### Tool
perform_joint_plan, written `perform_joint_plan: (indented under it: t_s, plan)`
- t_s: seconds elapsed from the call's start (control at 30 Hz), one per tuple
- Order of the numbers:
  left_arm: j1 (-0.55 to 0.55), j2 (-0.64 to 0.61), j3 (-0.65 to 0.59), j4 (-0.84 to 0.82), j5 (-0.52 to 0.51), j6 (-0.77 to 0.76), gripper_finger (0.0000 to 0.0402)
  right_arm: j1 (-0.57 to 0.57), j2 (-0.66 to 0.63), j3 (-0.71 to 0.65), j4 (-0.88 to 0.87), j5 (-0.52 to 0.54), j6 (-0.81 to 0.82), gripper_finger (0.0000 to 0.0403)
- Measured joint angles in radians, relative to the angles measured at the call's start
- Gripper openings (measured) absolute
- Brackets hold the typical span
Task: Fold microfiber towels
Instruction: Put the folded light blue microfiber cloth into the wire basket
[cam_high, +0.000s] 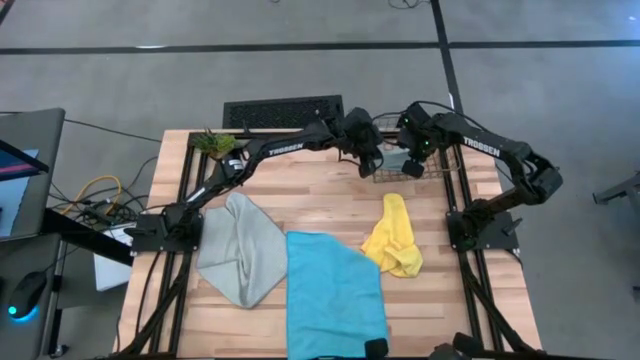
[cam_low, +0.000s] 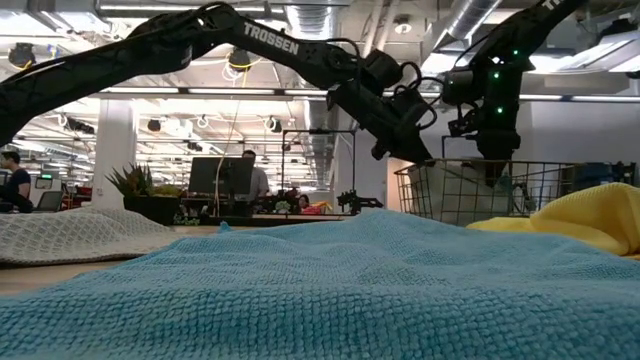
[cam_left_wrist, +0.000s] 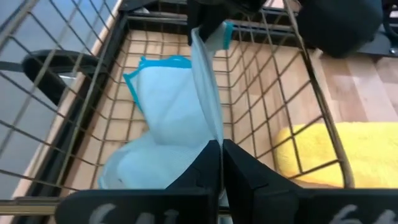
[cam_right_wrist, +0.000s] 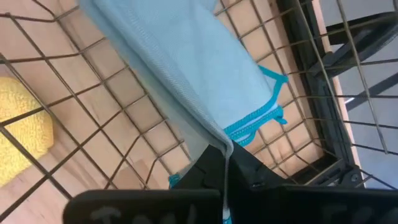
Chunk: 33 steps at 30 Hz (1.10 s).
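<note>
Pale blue towel (cam_left_wrist: 168, 118) half-hidden behind basket (cam_left_wrist: 298, 81) wires.

The desk (cam_high: 320, 195) is seen as pale, matt wooden planks. The cyan-blue towel (cam_high: 333, 293) is shown as knobbly, nubby cloth; the yellow towel (cam_high: 393, 238), at its 2 o'clock, looks fluffy. The grey-green towel (cam_high: 240, 247) appears soft and matt. The pale blue towel (cam_left_wrist: 168, 118) is smooth cloth, edged in brighter stitching. The basket (cam_left_wrist: 283, 93) is made of thin metal wire.
</note>
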Motion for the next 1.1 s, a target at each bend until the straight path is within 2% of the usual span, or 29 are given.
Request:
perform_joint_plan:
  t_s: [0.3,0.47,0.77,1.1]
  plan:
    - [-0.039,0.0,0.0,0.063,-0.005,-0.006,0.0,0.0,0.0,0.001,-0.001,0.015,-0.017,0.0016]
    - [-0.039,-0.004,0.0,0.1,-0.06,-0.029,0.0,-0.002,0.001,0.041,0.017,0.052,-0.016,0.001]
    - [0.0,-0.028,0.0,0.147,-0.162,-0.122,0.0,-0.017,0.001,0.066,0.2,0.118,-0.023,0.001]
    - [0.048,-0.034,0.001,0.214,-0.238,-0.111,0.0,-0.065,0.002,0.068,0.373,0.127,-0.049,0.001]
